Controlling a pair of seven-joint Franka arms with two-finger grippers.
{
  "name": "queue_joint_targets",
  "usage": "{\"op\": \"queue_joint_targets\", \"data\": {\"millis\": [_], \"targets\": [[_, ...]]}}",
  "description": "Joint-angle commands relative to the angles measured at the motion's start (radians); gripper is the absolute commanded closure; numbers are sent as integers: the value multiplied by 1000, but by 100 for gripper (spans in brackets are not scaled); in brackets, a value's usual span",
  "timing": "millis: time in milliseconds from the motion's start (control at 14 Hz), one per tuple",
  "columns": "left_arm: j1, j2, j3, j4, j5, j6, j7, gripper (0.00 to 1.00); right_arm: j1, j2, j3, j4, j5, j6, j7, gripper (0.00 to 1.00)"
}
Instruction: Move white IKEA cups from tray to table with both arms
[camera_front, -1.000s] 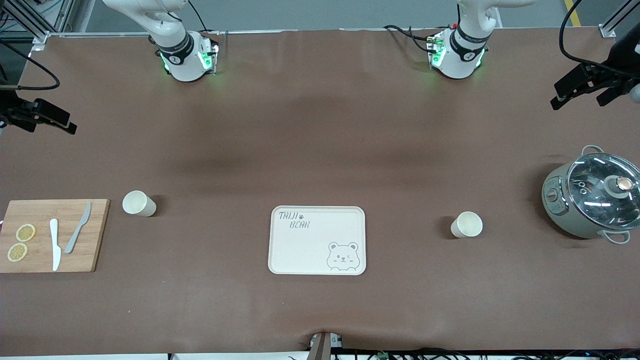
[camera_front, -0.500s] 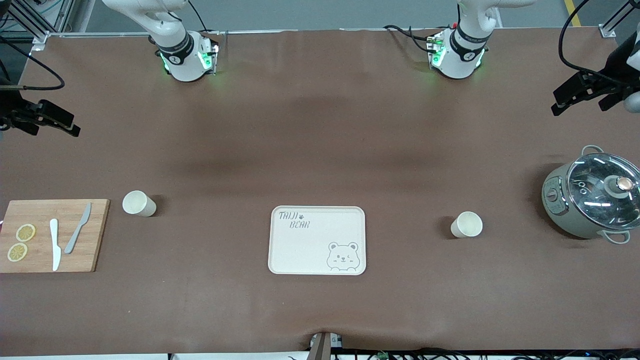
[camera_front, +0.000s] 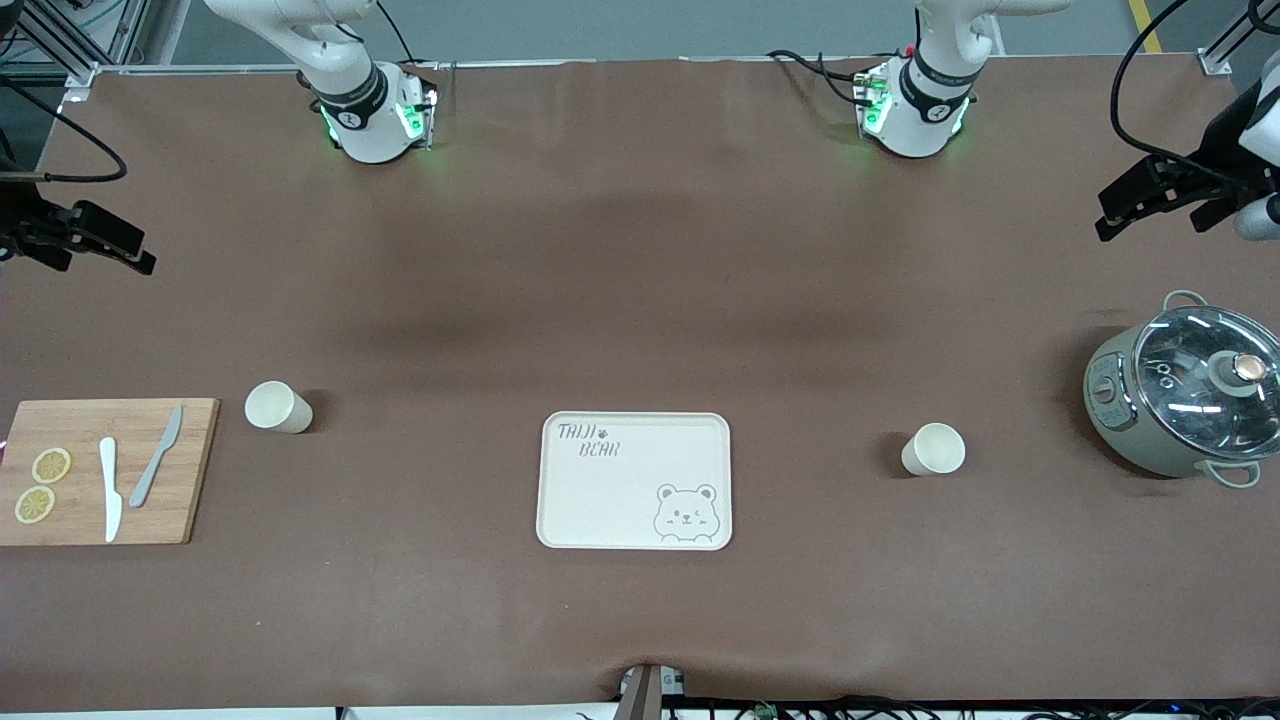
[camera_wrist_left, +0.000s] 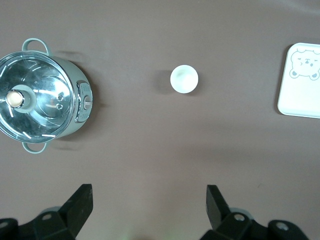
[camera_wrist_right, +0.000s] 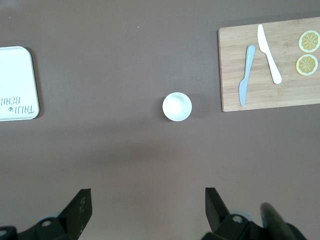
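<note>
Both white IKEA cups (camera_front: 933, 449) (camera_front: 277, 407) upright, rims up, on brown counter (camera_front: 640, 300). Left pincer (camera_wrist_left: 149, 206) and right pincer (camera_wrist_right: 147, 209) released, high above the counter.

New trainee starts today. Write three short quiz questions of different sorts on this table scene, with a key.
1. True or false: one small cream-white handleless cup stands on the cream rectangular bear-print tray.
2. What lies on the wooden cutting board besides two knives?
3. The other cream-white cup stands between the tray and: A) the grey glass-lidded pot B) the board.

Key: 1 false; 2 two lemon slices; 3 A.
</note>
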Motion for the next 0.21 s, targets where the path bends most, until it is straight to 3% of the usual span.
{"op": "queue_joint_targets", "data": {"millis": [0, 143], "targets": [[-9, 11, 1, 25, 23, -10, 13, 0, 5, 4, 0, 10, -13, 4, 14, 0], [-10, 18, 1, 27, 22, -10, 16, 0, 7, 6, 0, 11, -13, 6, 14, 0]]}}
